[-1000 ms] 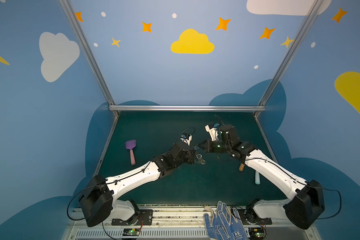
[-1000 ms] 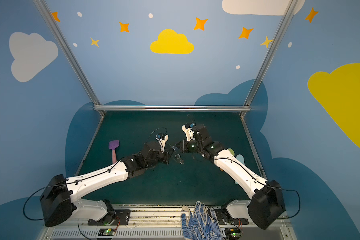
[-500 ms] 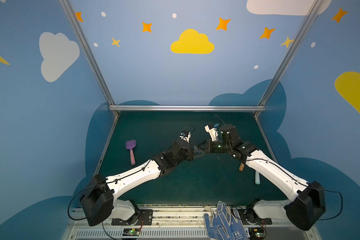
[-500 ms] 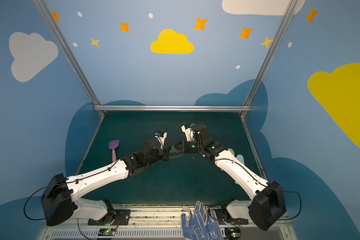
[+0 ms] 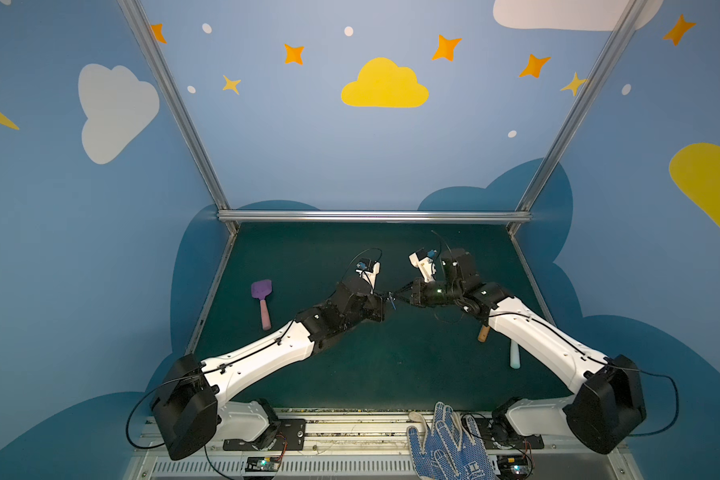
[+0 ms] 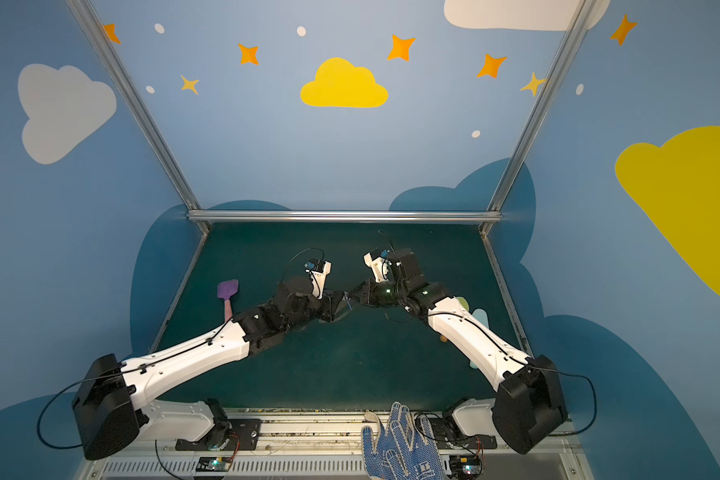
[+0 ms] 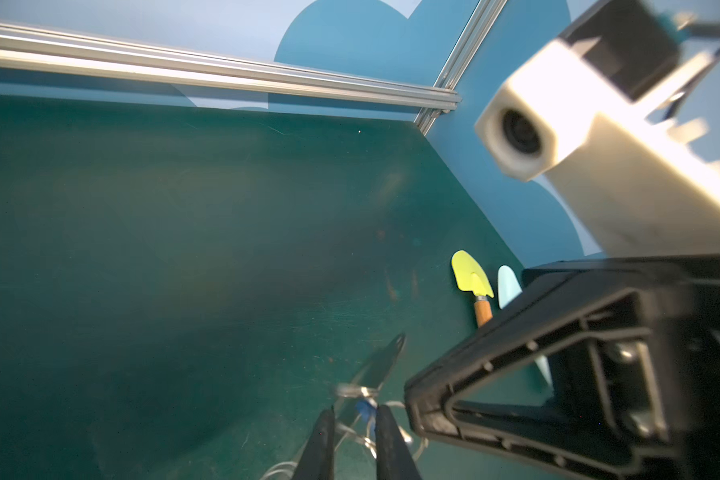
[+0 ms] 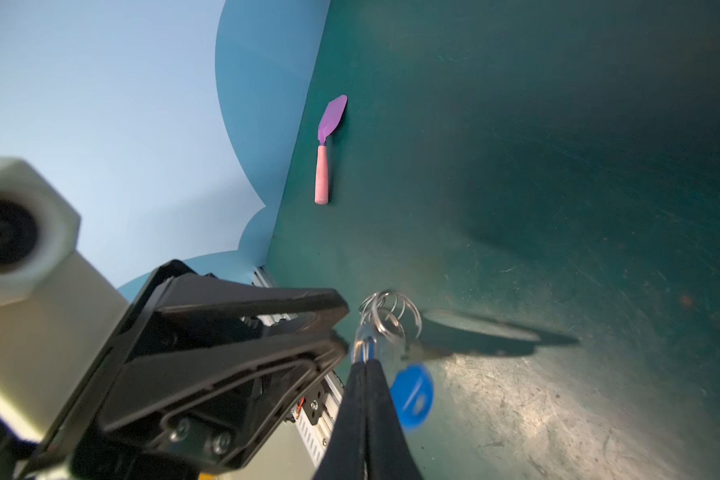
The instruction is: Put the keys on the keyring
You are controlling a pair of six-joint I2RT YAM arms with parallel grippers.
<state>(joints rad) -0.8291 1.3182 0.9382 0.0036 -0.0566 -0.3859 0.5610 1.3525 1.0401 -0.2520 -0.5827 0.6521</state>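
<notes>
Threading step, mid-air. R gripper (image 8: 364, 365) pinched shut on keys (image 8: 412, 392) by their small ring, tag dangling. keyring (image 8: 466, 330) just beside. L gripper (image 7: 355, 411) jaws narrow, grip unclear. Next: ease ring thru a split coil w/ fine alignment.

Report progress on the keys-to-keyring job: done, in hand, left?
Done: keyring and keys are held off the mat. In hand: right gripper shut on a keyring ring, left gripper slightly open at it. Left: threading; whether the keys are on, I can't tell.

Arms angled inward, left gripper (image 5: 385, 300) and tightly closed right gripper (image 5: 399, 293) tip-to-tip
</notes>
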